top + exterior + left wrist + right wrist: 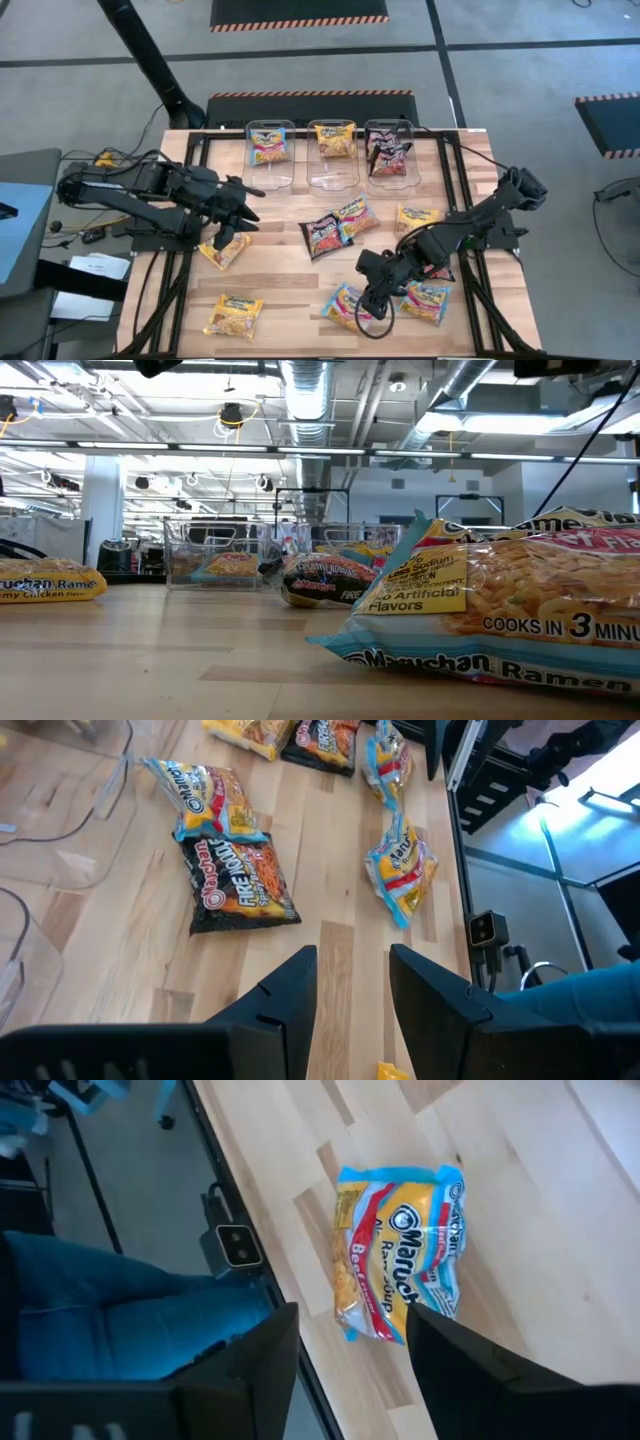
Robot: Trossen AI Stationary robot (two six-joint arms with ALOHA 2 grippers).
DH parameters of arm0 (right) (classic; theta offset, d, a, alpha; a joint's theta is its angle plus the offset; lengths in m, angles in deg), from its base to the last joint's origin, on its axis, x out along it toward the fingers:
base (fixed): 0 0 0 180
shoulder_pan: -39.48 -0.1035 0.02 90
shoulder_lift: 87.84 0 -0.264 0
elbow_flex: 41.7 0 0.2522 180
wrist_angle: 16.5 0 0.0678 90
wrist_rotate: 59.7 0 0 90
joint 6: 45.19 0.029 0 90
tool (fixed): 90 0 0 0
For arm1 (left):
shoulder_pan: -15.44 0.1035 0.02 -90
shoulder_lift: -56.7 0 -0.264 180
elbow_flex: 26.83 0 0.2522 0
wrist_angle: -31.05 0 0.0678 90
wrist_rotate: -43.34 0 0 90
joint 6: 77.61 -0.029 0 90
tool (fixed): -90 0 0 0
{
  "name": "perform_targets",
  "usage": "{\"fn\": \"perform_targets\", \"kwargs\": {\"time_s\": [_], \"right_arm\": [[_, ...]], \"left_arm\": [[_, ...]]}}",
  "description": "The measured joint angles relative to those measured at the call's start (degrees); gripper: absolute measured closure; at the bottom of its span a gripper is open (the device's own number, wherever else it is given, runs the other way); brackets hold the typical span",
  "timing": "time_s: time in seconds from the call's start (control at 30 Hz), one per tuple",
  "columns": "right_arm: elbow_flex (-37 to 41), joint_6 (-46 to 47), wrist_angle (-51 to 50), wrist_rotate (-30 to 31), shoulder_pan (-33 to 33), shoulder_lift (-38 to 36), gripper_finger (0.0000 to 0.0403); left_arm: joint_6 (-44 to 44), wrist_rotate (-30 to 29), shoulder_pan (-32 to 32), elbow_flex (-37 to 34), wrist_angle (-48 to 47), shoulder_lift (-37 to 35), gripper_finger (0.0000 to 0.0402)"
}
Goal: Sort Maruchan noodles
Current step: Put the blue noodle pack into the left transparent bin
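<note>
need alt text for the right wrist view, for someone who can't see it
The right gripper, fingers open, hovers over a blue-edged Maruchan packet lying flat near the wooden table's edge. Beyond the edge are floor and something blue.

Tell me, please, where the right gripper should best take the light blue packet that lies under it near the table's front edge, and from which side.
The right gripper, open, hovers above the light blue packet. The packet lies flat, so probably come straight down and pinch across its narrower width, near the middle, where the noodle block is firm rather than at the thin crimped ends.
</note>
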Motion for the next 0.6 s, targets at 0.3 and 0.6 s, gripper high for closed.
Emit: {"fn": "perform_targets", "kwargs": {"time_s": [0.3, 0.6], "right_arm": [[3.4, 3.5, 2.5, 3.2, -1.7, 1.7, 0.0203], [3.3, 0.0, 5.4, -1.4, -1.4, 10.0, 0.0172]], "left_arm": [[0.0, 0.0, 0.0, 0.0, 0.0, 0.0, 0.0286], [0.0, -0.4, 0.0, 0.0, 0.0, 0.0, 0.0286]]}}
